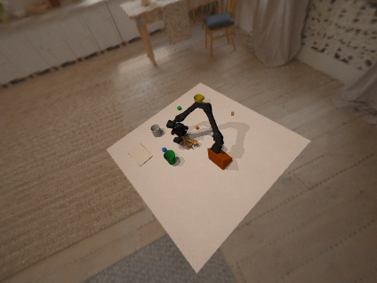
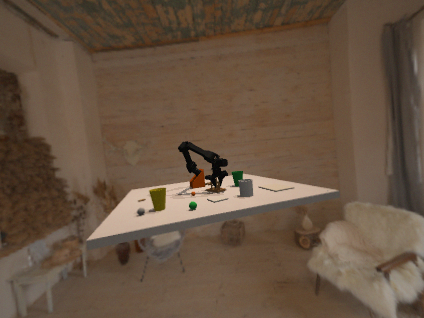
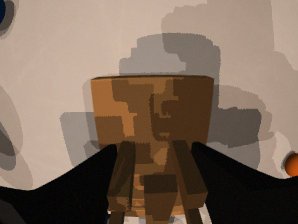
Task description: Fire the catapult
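Note:
The wooden catapult point(image 1: 190, 143) point(image 2: 216, 190) point(image 3: 155, 107) stands on the table in front of the arm. My gripper point(image 1: 180, 137) point(image 2: 217, 185) point(image 3: 154, 149) points down and is shut on the catapult, with its two upright rails between the black fingers in the wrist view. The mug point(image 1: 156, 131) point(image 2: 245, 188), which looks grey in this light, stands upright beyond the catapult. An orange ball point(image 1: 196, 127) point(image 2: 193, 193) point(image 3: 293, 164) lies on the table beside the catapult. A blue ball point(image 1: 164, 149) point(image 3: 2, 11) lies on its other side. I see no ball in the catapult; its cup cannot be made out.
A green cup point(image 1: 170, 157) point(image 2: 237, 178) stands near the blue ball. A yellow cup point(image 1: 198, 98) point(image 2: 158, 199), a green ball point(image 1: 179, 108) point(image 2: 193, 205) and a grey ball point(image 2: 141, 212) are farther off. A flat beige tile point(image 1: 140, 155) point(image 2: 276, 185) lies past the mug. An orange-red block point(image 1: 219, 158) point(image 2: 197, 179) is by the arm's base.

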Robot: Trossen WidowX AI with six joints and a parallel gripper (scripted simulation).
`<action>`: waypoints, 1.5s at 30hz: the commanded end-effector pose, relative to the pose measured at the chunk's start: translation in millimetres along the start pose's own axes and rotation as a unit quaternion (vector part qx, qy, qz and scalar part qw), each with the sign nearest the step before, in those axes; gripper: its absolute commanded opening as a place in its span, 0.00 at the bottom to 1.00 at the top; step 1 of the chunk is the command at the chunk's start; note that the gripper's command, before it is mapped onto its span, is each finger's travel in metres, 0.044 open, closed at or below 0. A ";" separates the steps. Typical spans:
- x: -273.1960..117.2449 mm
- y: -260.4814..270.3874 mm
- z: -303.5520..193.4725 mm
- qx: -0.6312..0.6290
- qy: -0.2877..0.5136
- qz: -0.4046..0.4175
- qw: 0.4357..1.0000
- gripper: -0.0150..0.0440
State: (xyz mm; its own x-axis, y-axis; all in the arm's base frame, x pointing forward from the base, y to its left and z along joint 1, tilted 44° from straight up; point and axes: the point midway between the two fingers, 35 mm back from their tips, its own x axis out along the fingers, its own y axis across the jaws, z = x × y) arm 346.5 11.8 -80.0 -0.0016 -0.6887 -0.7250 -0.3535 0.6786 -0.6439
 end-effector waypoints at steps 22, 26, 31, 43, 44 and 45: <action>-97.8 1.4 -0.5 0.000 -0.001 0.003 1.000 1.00; -100.6 1.4 -1.0 0.000 -0.001 0.002 1.000 1.00; -90.8 3.3 2.5 -0.004 -0.007 0.000 1.000 1.00; -99.8 -51.5 -1.3 0.045 -0.007 0.011 0.999 0.78; -92.4 -67.1 -4.1 0.060 -0.009 0.013 0.998 0.76; -85.4 -81.5 -7.5 0.074 -0.010 0.014 0.997 0.76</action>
State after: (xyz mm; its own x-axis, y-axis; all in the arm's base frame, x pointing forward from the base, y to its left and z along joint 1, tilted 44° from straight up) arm 359.8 64.6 18.8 0.0107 -0.6689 -0.7432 -0.3048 0.7057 -0.6396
